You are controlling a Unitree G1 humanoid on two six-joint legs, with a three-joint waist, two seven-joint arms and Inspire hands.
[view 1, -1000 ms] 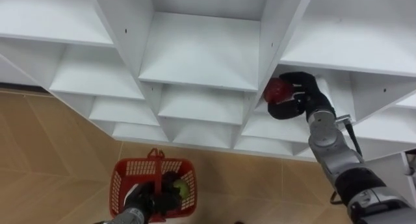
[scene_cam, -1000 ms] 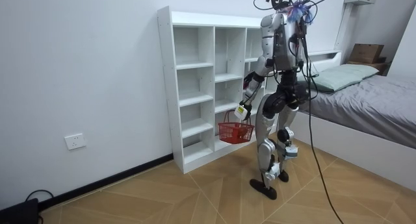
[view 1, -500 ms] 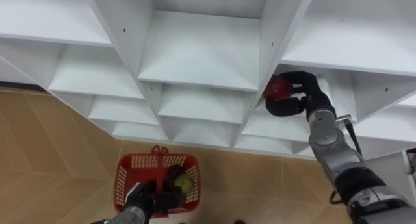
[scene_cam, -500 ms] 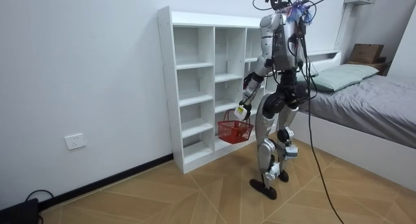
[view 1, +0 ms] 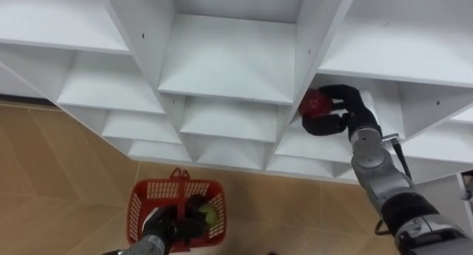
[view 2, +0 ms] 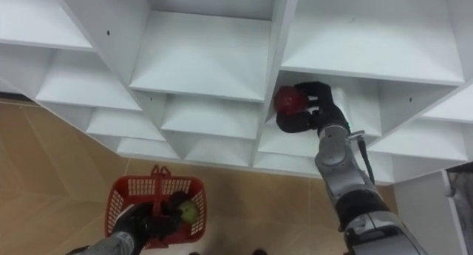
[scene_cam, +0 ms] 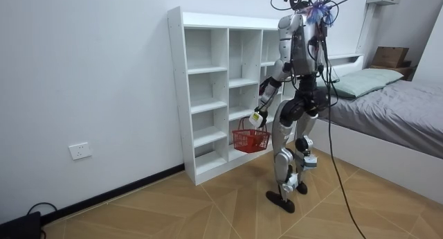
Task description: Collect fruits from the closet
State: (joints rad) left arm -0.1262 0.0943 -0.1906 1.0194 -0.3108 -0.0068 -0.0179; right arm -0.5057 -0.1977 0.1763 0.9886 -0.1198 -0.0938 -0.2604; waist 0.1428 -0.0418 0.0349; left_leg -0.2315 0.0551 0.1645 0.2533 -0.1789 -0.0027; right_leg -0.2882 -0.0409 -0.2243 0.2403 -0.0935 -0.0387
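The closet (view 1: 229,59) is a white shelf unit of smooth flat boards, cut into square-cornered compartments; small peg holes dot its upright dividers. In a compartment just right of one divider, the black right hand (view 1: 351,107) is curled round a round, glossy red fruit (view 1: 316,102), thumb below and fingers over the top; the fruit sits at the compartment's front, close beside the divider. Low down, the left hand (view 1: 164,229) is clenched on the handle of a red plastic basket (view 1: 137,203) with lattice walls and a rectangular rim; a rounded green fruit (view 1: 208,214) lies inside it, near the right wall. The floor (view 1: 59,174) is tan wood laid in slanting planks. The room view takes in the whole robot standing upright facing the closet, the basket hanging at thigh height; a bed (scene_cam: 394,100) with grey covers stands at the room view's right, and a white wall socket (scene_cam: 81,150) is low on the plain wall at its left.
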